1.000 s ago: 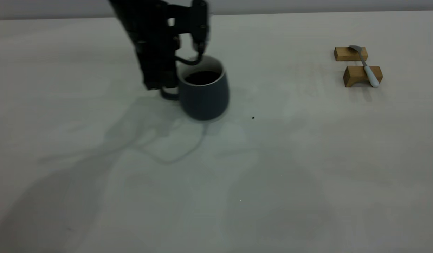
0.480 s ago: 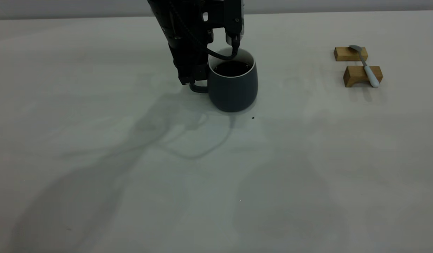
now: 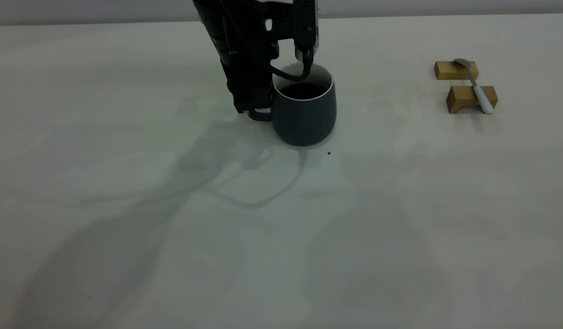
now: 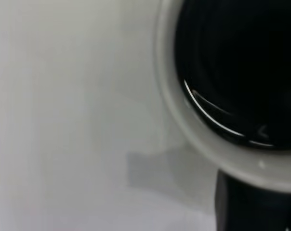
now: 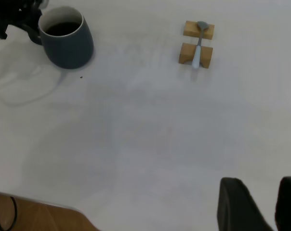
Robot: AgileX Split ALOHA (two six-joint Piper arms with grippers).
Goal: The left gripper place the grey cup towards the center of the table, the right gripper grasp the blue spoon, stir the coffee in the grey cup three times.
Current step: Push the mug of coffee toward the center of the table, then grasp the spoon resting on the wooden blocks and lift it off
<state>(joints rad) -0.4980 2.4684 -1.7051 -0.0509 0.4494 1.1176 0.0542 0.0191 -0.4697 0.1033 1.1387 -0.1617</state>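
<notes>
The grey cup (image 3: 304,121) stands upright on the table (image 3: 281,228), a little behind its middle, with dark coffee (image 3: 302,90) inside. My left gripper (image 3: 256,107) comes down from above and is opening at the cup's handle, at the cup's left side. The left wrist view shows the white rim (image 4: 184,125), the coffee (image 4: 242,62) and one dark finger (image 4: 251,207). At the far right, the blue spoon (image 3: 477,89) lies across two wooden blocks. My right gripper (image 5: 260,180) hovers open and empty, high over the near table, far from the spoon (image 5: 198,45); the exterior view does not show it.
Two wooden blocks (image 3: 455,70) (image 3: 464,98) carry the spoon at the far right. A tiny dark speck (image 3: 328,153) lies just in front of the cup. The table's wooden edge (image 5: 39,216) shows in the right wrist view.
My left gripper carried the cup to the right and slightly back, then came to rest; in the last half second it barely moved. Spoon and blocks stayed put.
</notes>
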